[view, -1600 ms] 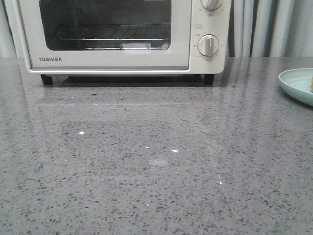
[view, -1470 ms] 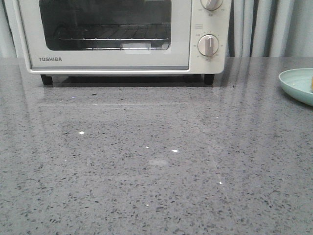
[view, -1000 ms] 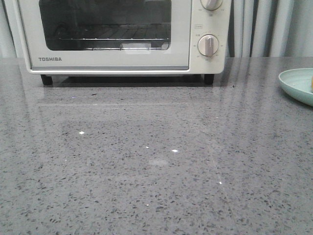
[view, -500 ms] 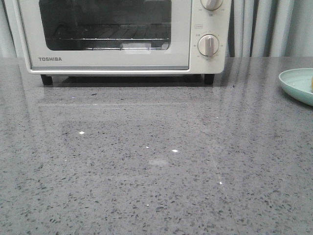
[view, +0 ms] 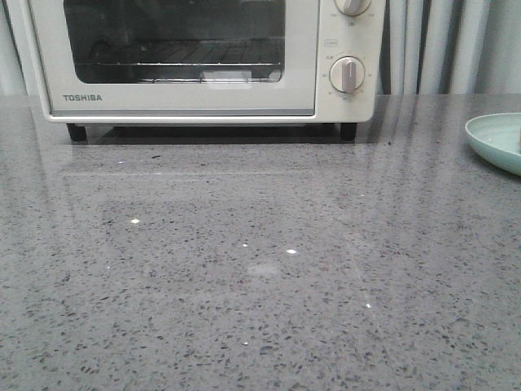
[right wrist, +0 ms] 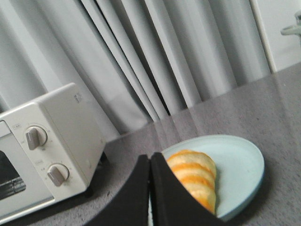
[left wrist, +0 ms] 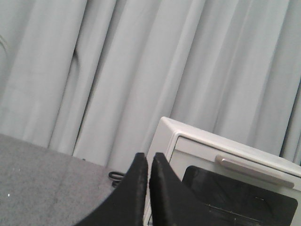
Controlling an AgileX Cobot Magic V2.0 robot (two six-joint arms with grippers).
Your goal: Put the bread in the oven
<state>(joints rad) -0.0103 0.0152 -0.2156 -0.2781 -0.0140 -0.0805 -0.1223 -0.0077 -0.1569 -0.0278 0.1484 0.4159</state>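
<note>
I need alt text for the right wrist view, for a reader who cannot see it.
A golden bread lies on a pale green plate just beyond the shut right gripper. A cream oven with two knobs stands beside it on the grey table, before grey curtains.

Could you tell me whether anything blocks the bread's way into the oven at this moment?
Yes: the oven has its glass door shut, so the wire rack behind it cannot be reached. The bread lies on the pale green plate, off to the oven's right. Nothing else visible stands on the countertop between them.

Left claw [left wrist: 146, 159] closed; right claw [right wrist: 150, 161] closed (both empty).
</note>
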